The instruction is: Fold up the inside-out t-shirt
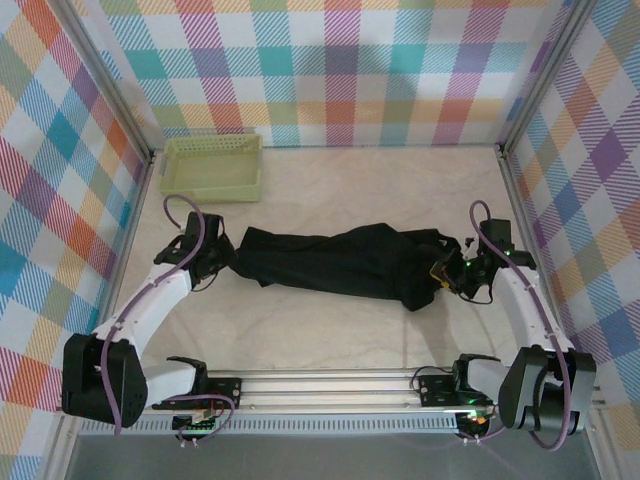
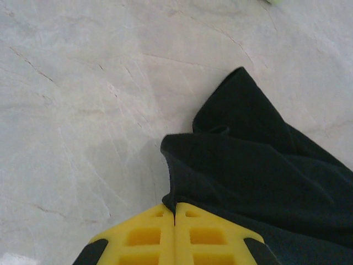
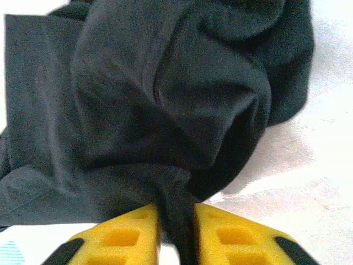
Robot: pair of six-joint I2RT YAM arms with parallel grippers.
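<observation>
The inside-out t-shirt [image 1: 335, 262] lies mid-table as a bunched black roll, its long axis running left to right, straight between the two arms; the left gripper [image 1: 222, 258] touches its left end and the right gripper [image 1: 447, 272] its right end, so each arm is nearest its own end and neither has to cross over. In the left wrist view the yellow pads [image 2: 149, 234] stand pressed together, the cloth's edge running down into the seam between them, so the grip looks like a pinch on a thin hem. In the right wrist view the pads [image 3: 231, 234] stand a narrow gap apart with a rope of cloth hanging loosely in that gap and light showing beside it, which reads as fingers opening around a fold.

The coming move probably turns on that axis: pulling the ends apart along it would spread the roll. The bare table [image 1: 330, 190] gives open room beyond the shirt toward the back wall; less room lies on the near side, before the rail [image 1: 330, 385]. The pale green basket [image 1: 212, 166] sits in the far left corner, well apart from the cloth; the side walls stand near both grippers, limiting any outward stretch.
</observation>
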